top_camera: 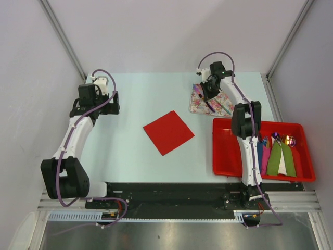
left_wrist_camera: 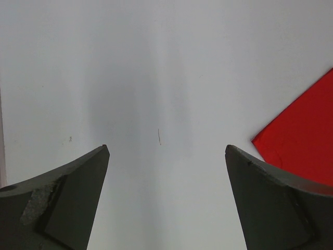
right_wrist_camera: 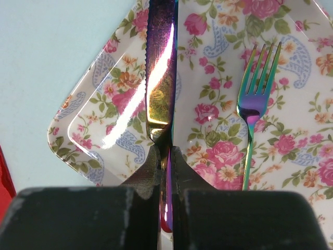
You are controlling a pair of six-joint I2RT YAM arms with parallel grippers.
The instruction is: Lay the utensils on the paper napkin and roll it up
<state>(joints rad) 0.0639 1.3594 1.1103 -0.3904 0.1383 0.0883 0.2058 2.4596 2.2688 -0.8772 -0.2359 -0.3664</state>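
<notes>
The right arm rises from its base at the near edge, crosses above the red plastic tray (top_camera: 223, 151) and folds at the elbow. Its forearm reaches to the far side of the table, and the wrist bends downward over the rectangular floral-patterned plate (top_camera: 199, 105).

The right gripper (right_wrist_camera: 168, 152) is pinched tight on a slim metal knife (right_wrist_camera: 160, 67) with a purple-blue iridescent sheen. The jaws are almost together, with only the handle between them. The serrated blade runs straight away from the fingers across the plate. Whether the blade rests on the plate or hangs just above it cannot be told.

A matching iridescent metal fork (right_wrist_camera: 255, 99) lies flat on the same plate, beside the knife and apart from it, with its tines pointing away from the gripper.

The left arm leans up from its base along the left side of the table, its wrist turned down at the far-left part. The left gripper (left_wrist_camera: 166, 151) is spread wide with nothing between its dark fingers (left_wrist_camera: 73, 198), and only the pale table surface (left_wrist_camera: 156, 78) lies beneath.

The bright red square paper napkin (top_camera: 168, 132) lies flat and unrolled near the middle of the table, turned like a diamond. It is between the two arms and well apart from the plate. One corner shows at the right edge of the left wrist view.

Blue, pink and green napkin rolls (top_camera: 278, 156) lie side by side in the red tray.
</notes>
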